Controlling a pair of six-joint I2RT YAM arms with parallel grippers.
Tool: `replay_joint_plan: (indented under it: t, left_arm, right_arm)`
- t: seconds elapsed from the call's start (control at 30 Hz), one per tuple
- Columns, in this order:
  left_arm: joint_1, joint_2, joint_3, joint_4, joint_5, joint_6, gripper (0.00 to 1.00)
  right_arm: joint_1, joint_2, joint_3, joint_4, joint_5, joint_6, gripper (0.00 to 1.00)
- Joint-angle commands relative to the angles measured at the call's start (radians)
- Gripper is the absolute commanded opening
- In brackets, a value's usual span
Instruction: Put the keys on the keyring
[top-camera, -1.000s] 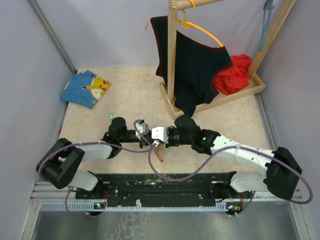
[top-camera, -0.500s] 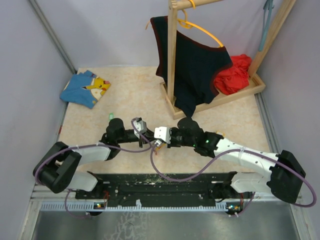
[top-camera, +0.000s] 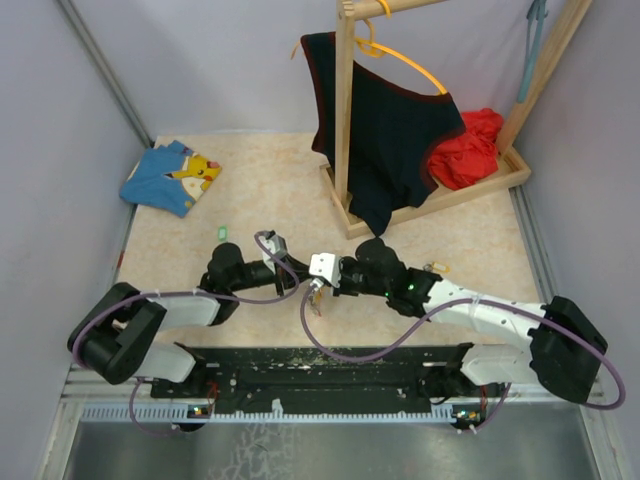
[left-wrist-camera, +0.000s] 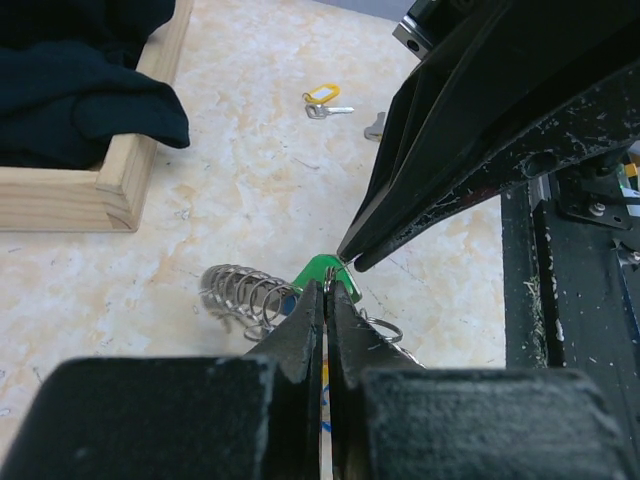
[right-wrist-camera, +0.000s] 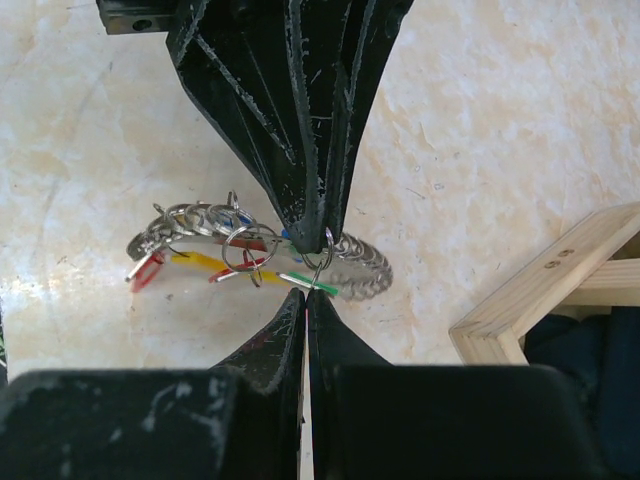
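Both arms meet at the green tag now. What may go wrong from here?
1. The left fingers and right fingers meet tip to tip at the green tag; a pull may make it slip out, or the tips may collide.
2. The rest of the keyring spreads beside them and may snag or be dragged.

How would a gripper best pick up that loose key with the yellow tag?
Probably by the yellow tag, coming straight down from above. It lies flat on the table with bare surface around it, and it looks bulkier than the thin silver key, so a pinch across its narrow sides should hold.
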Motion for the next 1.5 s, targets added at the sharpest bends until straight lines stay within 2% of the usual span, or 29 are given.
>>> replay_joint_plan:
  t: [0.0, 0.37, 0.5, 0.77, 0.93, 1.03, 1.47]
  left_arm:
    - [-0.009, -0.016, -0.012, 0.139, -0.077, -0.064, 0.00]
    - [-0.082, 0.020, -0.044, 0.307, -0.232, -0.166, 0.00]
    - [-0.093, 0.045, -0.070, 0.391, -0.272, -0.191, 0.00]
    - [-0.092, 0.073, -0.101, 0.436, -0.221, -0.185, 0.00]
    - [-0.092, 0.066, -0.133, 0.404, -0.208, -0.156, 0.18]
    - [-0.090, 0.048, -0.132, 0.349, -0.203, -0.122, 0.25]
    - [-0.087, -0.019, -0.057, 0.018, -0.115, 0.065, 0.36]
  right_arm:
    - [0.005, 0.014, -0.023, 0.088, -0.029, 0.037, 0.00]
    - [0.006, 0.087, -0.032, 0.162, -0.008, 0.035, 0.00]
    - [0.005, 0.063, -0.056, 0.190, 0.016, 0.040, 0.00]
    - [0.006, -0.025, -0.063, 0.157, 0.051, 0.034, 0.00]
    - [0.004, -0.056, -0.026, 0.106, 0.048, 0.002, 0.00]
    - [0.004, -0.052, 0.002, 0.073, 0.040, -0.020, 0.00]
    - [0.004, -0.022, 0.071, -0.021, 0.000, -0.065, 0.00]
